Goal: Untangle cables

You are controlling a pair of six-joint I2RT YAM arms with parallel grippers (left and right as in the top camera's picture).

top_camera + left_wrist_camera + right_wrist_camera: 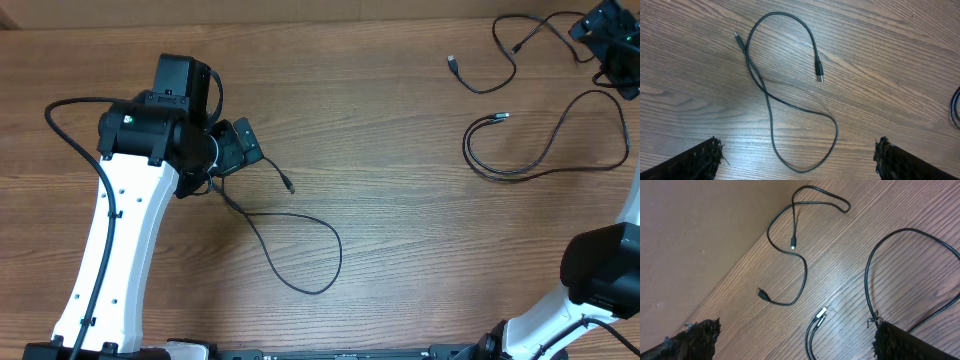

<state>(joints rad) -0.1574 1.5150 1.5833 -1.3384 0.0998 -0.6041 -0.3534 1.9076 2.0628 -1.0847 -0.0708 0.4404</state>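
Three thin black cables lie apart on the wooden table. One cable point(318, 262) lies in a loose loop at centre left; in the left wrist view point(767, 100) it forms a figure-eight with both plugs showing. My left gripper point(238, 148) hangs above its back left part, open and empty point(798, 151). A short cable point(500, 75) lies at the back right, and it also shows in the right wrist view point(802, 270). A long cable point(560, 150), folded double with both plugs together point(821, 314), lies in front of it. My right gripper point(612, 45) is open and empty point(795, 342) over the back right corner.
The table's back edge point(735, 262) runs close behind the short cable. The right arm's dark base point(600, 265) stands at the right front. The left arm's white link point(110, 250) and its thick black wire point(60, 110) cover the left side.
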